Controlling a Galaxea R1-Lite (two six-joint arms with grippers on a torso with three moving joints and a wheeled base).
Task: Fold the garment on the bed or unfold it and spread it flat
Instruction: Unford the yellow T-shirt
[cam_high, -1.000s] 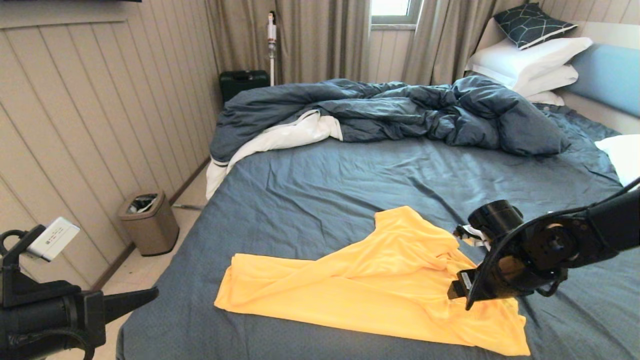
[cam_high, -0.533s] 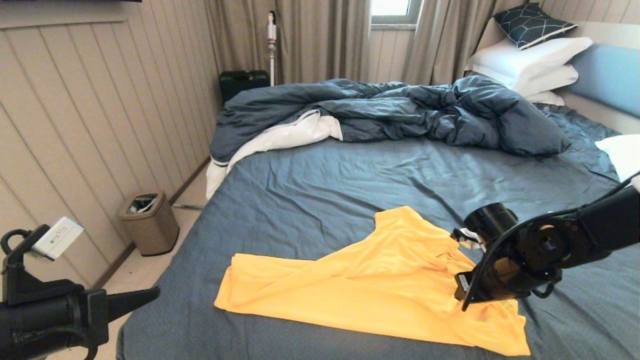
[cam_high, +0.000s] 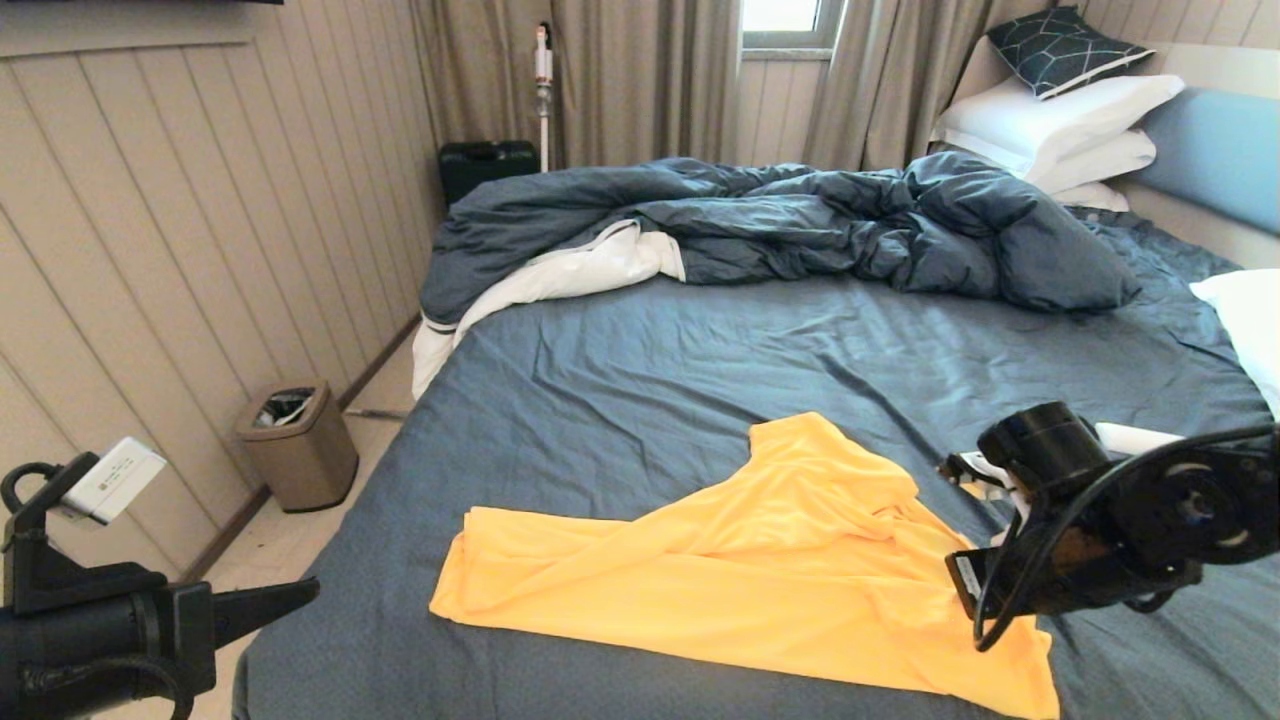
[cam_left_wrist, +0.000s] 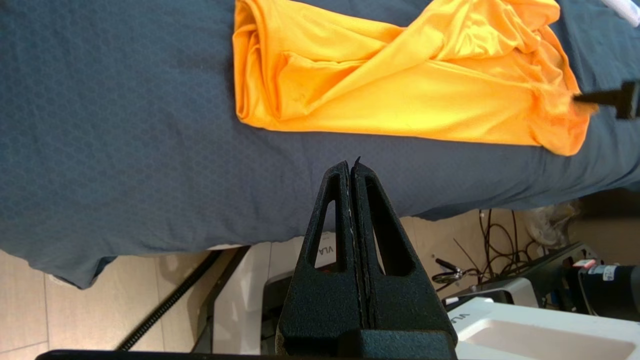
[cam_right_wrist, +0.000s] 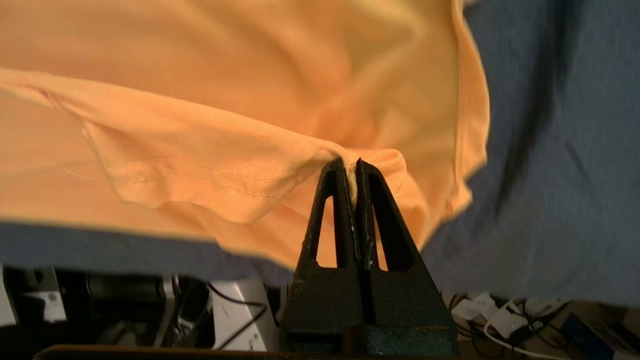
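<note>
Pinching a fold of the garment (cam_right_wrist: 215, 165), my right gripper (cam_right_wrist: 351, 167) has its jaws clamped on the yellow cloth, which spreads away to its left across the bed (cam_high: 760, 340). I see my left gripper (cam_left_wrist: 351, 167) closed, empty, off the bed's near edge.

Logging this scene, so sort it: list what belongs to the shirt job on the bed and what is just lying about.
Belongs to the job:
yellow T-shirt
bed
right gripper, shut on the shirt's fabric
left gripper, shut, off the bed's near edge

Just lying about:
duvet
pillows
patterned cushion
bin
</note>
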